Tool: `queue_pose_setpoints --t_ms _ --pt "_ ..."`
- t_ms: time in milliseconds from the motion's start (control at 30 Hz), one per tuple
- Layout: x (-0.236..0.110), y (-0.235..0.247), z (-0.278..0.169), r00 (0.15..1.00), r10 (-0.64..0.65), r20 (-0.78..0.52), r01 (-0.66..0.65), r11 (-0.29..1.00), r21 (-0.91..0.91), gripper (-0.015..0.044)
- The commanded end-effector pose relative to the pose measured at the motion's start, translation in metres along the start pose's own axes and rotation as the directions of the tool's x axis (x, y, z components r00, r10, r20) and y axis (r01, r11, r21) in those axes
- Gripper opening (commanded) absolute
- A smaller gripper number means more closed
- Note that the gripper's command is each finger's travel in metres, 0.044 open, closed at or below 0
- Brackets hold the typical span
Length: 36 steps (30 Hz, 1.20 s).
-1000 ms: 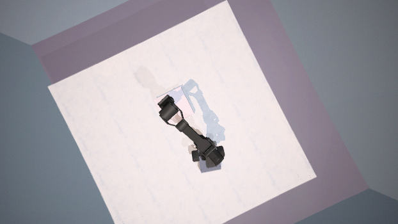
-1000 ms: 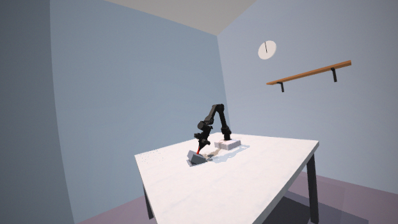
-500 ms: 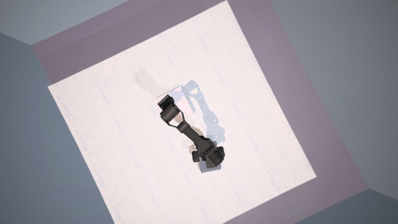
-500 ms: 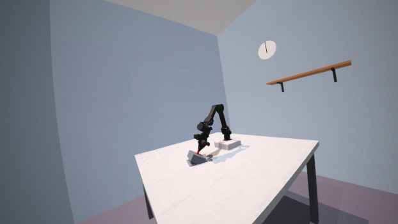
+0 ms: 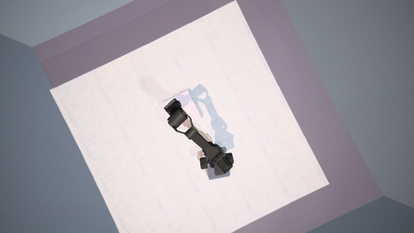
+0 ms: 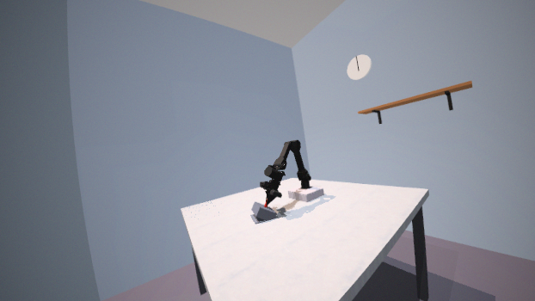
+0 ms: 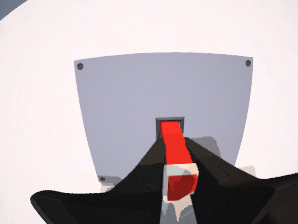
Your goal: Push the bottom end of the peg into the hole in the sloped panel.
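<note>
Fingers of the dark gripper (image 7: 178,179) were pinching a red peg (image 7: 174,145) near its upper end. The peg had flat sides and pointed away from the wrist camera, its far end at the mouth of a dark square hole (image 7: 170,121) in a grey sloped panel (image 7: 120,110). How deep the tip sat could not be told. In the side view the arm (image 6: 287,156) reached down over the panel (image 6: 261,210) on a white table (image 6: 344,232).

Risks, as a judgement: the peg looked slightly angled against the hole, so a push off the hole's line could jam it against an edge. A twisted peg would catch its corners. Releasing before it bottomed out might let it slide back or tip out.
</note>
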<state>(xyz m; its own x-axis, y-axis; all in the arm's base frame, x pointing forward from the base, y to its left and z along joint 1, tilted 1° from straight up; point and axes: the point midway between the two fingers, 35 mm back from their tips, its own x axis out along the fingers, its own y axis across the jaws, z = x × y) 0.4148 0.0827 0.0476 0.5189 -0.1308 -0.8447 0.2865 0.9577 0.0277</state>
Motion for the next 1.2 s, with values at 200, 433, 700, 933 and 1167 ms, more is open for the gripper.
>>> queue_pose_setpoints --t_ms 200,433,700,933,1167 --pt "0.000 0.000 0.000 1.000 0.000 0.000 0.000 1.000 0.000 0.0000" --pt "0.000 0.000 0.000 1.000 0.000 0.000 0.000 1.000 0.000 0.0131" --pt "0.000 0.000 0.000 1.000 0.000 0.000 0.000 1.000 0.000 0.0341" --pt "-0.009 0.001 0.001 1.000 0.000 -0.001 0.000 1.000 -0.001 0.0440" --pt "-0.022 0.002 0.001 1.000 0.001 -0.003 -0.001 1.000 -0.003 0.0440"
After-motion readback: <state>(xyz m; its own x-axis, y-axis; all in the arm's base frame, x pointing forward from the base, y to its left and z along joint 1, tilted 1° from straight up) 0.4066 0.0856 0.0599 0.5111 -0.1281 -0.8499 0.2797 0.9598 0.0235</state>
